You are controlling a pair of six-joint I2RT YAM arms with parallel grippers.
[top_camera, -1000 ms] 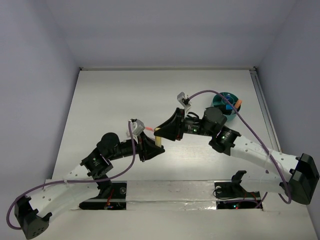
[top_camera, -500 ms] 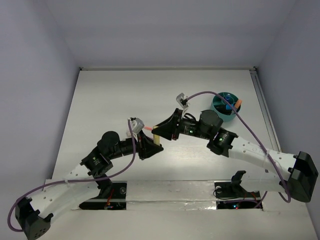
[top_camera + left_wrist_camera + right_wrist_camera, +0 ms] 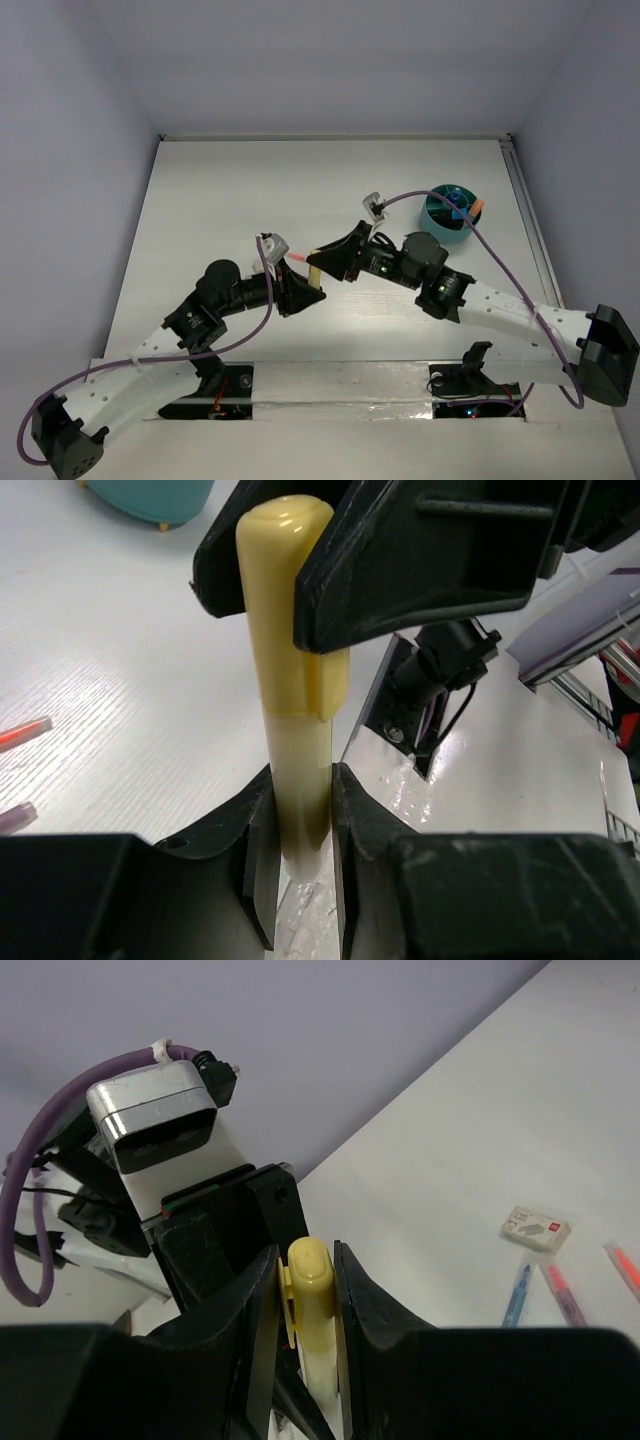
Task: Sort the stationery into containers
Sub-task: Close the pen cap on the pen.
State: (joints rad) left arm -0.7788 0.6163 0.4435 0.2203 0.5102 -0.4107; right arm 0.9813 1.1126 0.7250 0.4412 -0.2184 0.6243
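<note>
Over the table (image 3: 220,190) middle, both ends of one yellow marker (image 3: 290,630) are clamped; left gripper (image 3: 303,820) pinched narrow on barrel; right gripper (image 3: 308,1270) closed on cap end; cup (image 3: 440,230) well apart, far right.

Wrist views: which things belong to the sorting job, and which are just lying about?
Job:
- yellow marker, gripped by left tool and right tool
- teal cup
- blue pen, pink pen, red pen

Lying about:
- small white box, possibly an eraser, unclear
- purple cable
</note>
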